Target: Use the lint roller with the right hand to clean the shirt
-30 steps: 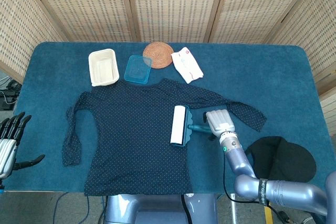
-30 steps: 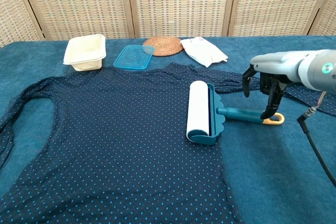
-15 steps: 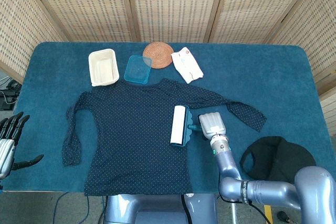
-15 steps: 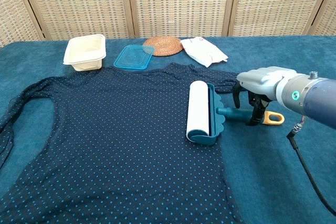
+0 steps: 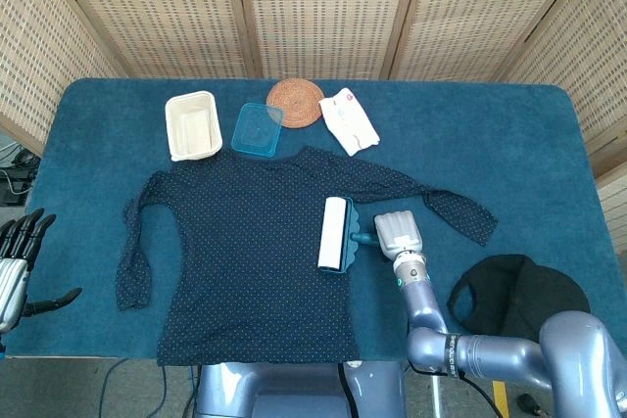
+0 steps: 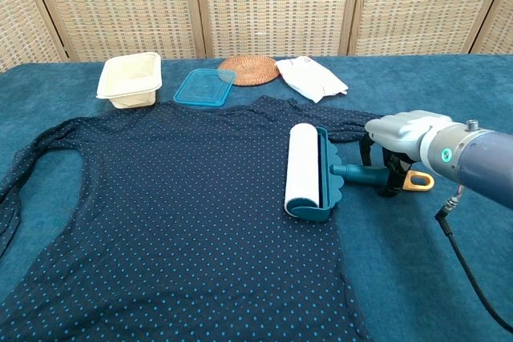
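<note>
bright, even light; sharp focus, soft shadows

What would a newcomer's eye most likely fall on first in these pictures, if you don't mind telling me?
Probably the dark dotted shirt spread flat across the middle of the blue table, with the teal lint roller lying on its right side, white roll on the fabric. Next, the right hand at the roller's handle, fingers down around it; whether it grips yet is unclear. Behind the shirt sit a cream tray, a blue lid and a woven coaster.
</note>
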You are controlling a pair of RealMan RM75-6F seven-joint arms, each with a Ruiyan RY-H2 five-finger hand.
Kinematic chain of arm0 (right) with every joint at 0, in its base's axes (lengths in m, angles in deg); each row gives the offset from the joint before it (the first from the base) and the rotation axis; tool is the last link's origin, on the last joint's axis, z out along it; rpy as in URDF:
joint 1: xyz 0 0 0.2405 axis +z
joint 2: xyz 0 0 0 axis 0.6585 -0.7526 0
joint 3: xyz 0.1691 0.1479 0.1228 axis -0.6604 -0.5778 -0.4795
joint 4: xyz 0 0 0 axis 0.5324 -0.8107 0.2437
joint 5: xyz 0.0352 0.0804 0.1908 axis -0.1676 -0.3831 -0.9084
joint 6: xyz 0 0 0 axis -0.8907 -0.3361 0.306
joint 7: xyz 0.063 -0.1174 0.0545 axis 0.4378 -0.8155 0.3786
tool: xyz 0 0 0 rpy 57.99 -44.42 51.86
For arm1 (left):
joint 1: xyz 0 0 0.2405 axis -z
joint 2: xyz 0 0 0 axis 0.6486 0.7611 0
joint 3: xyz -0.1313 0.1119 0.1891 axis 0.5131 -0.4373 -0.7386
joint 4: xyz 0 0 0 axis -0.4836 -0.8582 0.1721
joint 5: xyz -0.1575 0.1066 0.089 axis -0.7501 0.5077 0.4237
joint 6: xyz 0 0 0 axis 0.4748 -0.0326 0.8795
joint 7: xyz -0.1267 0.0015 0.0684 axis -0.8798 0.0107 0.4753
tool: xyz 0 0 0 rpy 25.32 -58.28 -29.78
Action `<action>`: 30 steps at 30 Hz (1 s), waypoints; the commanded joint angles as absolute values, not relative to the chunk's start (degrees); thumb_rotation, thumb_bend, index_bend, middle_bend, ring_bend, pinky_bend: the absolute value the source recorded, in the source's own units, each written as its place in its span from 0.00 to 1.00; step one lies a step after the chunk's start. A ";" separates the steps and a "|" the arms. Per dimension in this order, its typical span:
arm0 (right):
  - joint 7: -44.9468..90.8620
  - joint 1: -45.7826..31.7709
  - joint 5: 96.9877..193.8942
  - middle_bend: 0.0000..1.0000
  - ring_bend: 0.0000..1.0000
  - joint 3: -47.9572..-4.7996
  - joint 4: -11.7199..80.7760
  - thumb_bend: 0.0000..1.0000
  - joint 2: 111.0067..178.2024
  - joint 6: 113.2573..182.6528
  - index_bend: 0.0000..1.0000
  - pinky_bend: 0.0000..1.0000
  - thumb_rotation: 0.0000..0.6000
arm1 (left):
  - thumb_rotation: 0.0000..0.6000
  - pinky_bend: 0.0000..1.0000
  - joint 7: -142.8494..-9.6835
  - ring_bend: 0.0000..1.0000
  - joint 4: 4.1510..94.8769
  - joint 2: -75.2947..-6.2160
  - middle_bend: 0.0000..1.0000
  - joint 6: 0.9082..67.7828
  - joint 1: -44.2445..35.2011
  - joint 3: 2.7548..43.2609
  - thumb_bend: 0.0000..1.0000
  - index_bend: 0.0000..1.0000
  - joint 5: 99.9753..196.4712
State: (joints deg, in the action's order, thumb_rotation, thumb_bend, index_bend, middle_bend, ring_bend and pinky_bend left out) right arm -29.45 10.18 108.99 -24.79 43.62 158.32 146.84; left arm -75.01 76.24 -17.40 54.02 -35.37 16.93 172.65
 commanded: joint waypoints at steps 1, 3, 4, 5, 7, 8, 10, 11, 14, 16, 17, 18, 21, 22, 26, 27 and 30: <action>-29.64 10.02 108.80 1.00 1.00 -24.43 42.69 0.45 158.69 146.51 0.49 1.00 1.00 | 1.00 0.00 -74.98 0.00 76.19 -17.42 0.00 53.95 -35.33 16.93 0.00 0.00 172.56; -29.35 9.75 108.95 1.00 1.00 -24.15 42.14 0.50 158.49 145.73 0.52 1.00 1.00 | 1.00 0.00 -74.98 0.00 76.17 -17.46 0.00 53.65 -35.18 16.95 0.00 0.00 172.41; -28.89 9.64 109.35 1.00 1.00 -24.19 42.09 0.54 158.35 145.35 0.54 1.00 1.00 | 1.00 0.00 -75.00 0.00 76.20 -17.44 0.00 53.56 -35.11 17.00 0.00 0.00 172.34; -28.57 9.56 109.78 1.00 1.00 -24.18 42.11 0.57 158.18 145.10 0.55 1.00 1.00 | 1.00 0.00 -74.99 0.00 76.21 -17.43 0.00 53.53 -35.09 17.02 0.00 0.00 172.27; -28.53 9.58 110.70 1.00 1.00 -24.01 42.38 0.65 157.63 144.87 0.61 1.00 1.00 | 1.00 0.00 -75.01 0.00 76.23 -17.41 0.00 53.48 -35.06 17.02 0.00 0.00 172.19; -28.51 9.62 111.34 1.00 1.00 -23.98 42.62 0.68 157.32 144.95 0.63 1.00 1.00 | 1.00 0.00 -75.08 0.00 76.24 -17.39 0.00 53.43 -35.06 17.00 0.00 0.00 172.17; -28.42 9.69 112.89 1.00 1.00 -23.96 43.45 0.75 156.55 145.30 0.67 1.00 1.00 | 1.00 0.00 -75.21 0.00 76.28 -17.33 0.00 53.36 -35.01 17.00 0.00 0.00 172.15; -28.41 9.73 113.57 1.00 1.00 -23.98 43.91 0.77 156.16 145.50 0.69 1.00 1.00 | 1.00 0.00 -75.28 0.00 76.27 -17.31 0.00 53.35 -35.00 16.99 0.00 0.00 172.15; -28.89 10.04 115.32 1.00 1.00 -23.99 45.46 0.79 154.95 146.09 0.71 1.00 1.00 | 1.00 0.00 -75.61 0.00 76.26 -17.23 0.00 53.28 -34.96 16.97 0.00 0.00 172.15; -30.54 10.88 116.51 1.00 1.00 -24.18 47.53 0.79 153.59 146.88 0.71 1.00 1.00 | 1.00 0.00 -76.00 0.00 76.29 -17.08 0.00 53.13 -34.90 16.97 0.00 0.00 172.09; -31.12 11.15 116.52 1.00 1.00 -24.30 48.30 0.79 153.13 147.06 0.71 1.00 1.00 | 1.00 0.00 -76.14 0.00 76.28 -17.03 0.00 53.09 -34.88 16.96 0.00 0.00 172.10; -32.19 11.86 116.88 1.00 1.00 -24.65 49.51 0.79 152.41 147.29 0.71 1.00 1.00 | 1.00 0.00 -76.38 0.00 76.27 -16.96 0.00 53.05 -34.84 16.97 0.00 0.00 172.14; -34.98 13.61 116.53 1.00 1.00 -25.35 51.81 0.79 150.89 147.32 0.71 1.00 1.00 | 1.00 0.00 -76.85 0.00 76.24 -16.79 0.00 52.90 -34.72 16.99 0.00 0.00 172.18; -36.57 14.56 116.66 1.00 1.00 -25.30 52.40 0.78 150.24 147.13 0.71 1.00 1.00 | 1.00 0.00 -77.06 0.00 76.19 -16.75 0.00 52.78 -34.68 16.96 0.00 0.00 172.18; -44.67 18.57 116.30 1.00 1.00 -24.23 52.79 0.77 148.41 146.82 0.71 1.00 1.00 | 1.00 0.00 -77.82 0.00 75.85 -16.61 0.00 52.14 -34.42 17.03 0.00 0.00 171.74; -46.83 19.60 115.61 1.00 1.00 -23.90 52.92 0.75 147.89 146.53 0.71 1.00 1.00 | 1.00 0.00 -77.98 0.00 75.75 -16.60 0.00 51.96 -34.34 17.06 0.00 0.00 171.60; -52.17 22.95 111.28 1.00 1.00 -23.87 54.29 0.71 145.65 144.20 0.71 1.00 1.00 | 1.00 0.00 -78.35 0.00 75.47 -16.59 0.00 51.29 -34.03 17.10 0.00 0.00 171.29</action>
State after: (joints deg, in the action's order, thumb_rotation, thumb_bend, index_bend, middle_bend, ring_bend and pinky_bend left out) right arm -47.23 19.32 114.98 -24.29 52.84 148.11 146.11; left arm -78.27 75.55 -16.60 51.38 -34.12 17.08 171.37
